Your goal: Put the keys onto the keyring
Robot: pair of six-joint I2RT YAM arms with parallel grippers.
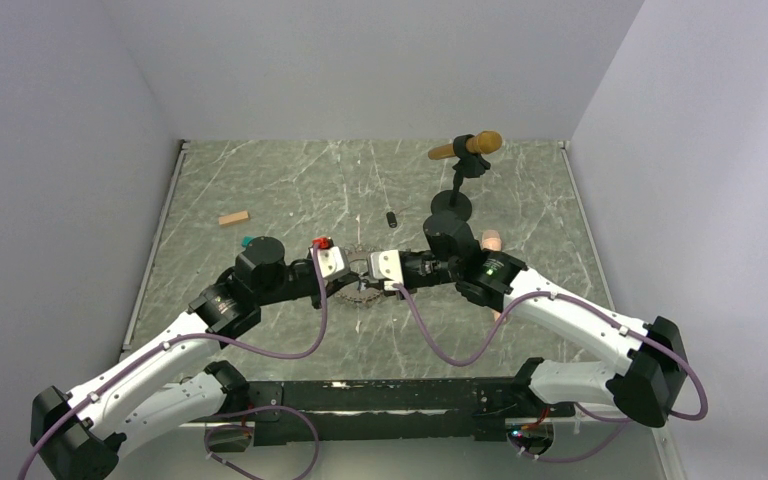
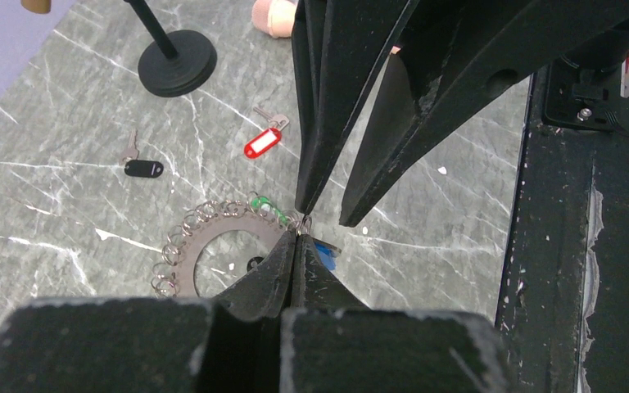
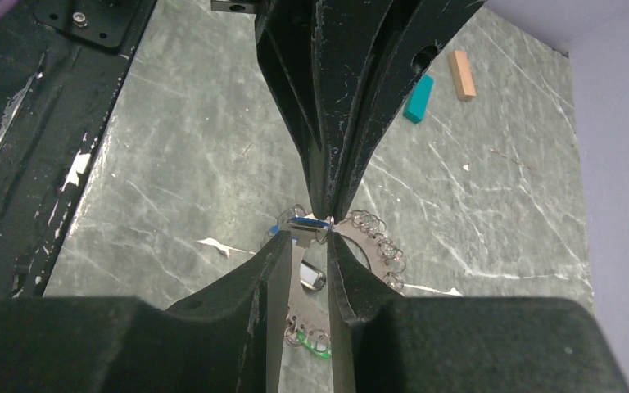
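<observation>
From above, the left gripper (image 1: pixel 347 279) and right gripper (image 1: pixel 367 277) meet tip to tip at the middle of the table (image 1: pixel 520 200), just over the keyring (image 1: pixel 360 296). Beyond them stand a black stand (image 1: pixel 452 205), a key with a black tag (image 1: pixel 391 219) and a wooden block (image 1: pixel 233 218). The left wrist camera shows the left gripper (image 2: pixel 296 246) with its fingers pressed together and a tiny wire loop at their tip. The blue key (image 2: pixel 324 250) lies just beside them, the green key (image 2: pixel 266 205) touches the keyring (image 2: pixel 182 246), and the red key (image 2: pixel 263 143) lies apart, nearer the stand (image 2: pixel 178 70). The right gripper (image 2: pixel 326 217) comes down with a narrow gap. The right wrist camera shows the right gripper (image 3: pixel 307 246) narrowly parted, with the blue key (image 3: pixel 305 222) across its tips. I cannot tell whether it squeezes it. The left gripper (image 3: pixel 328 205) touches that key from the side.
</observation>
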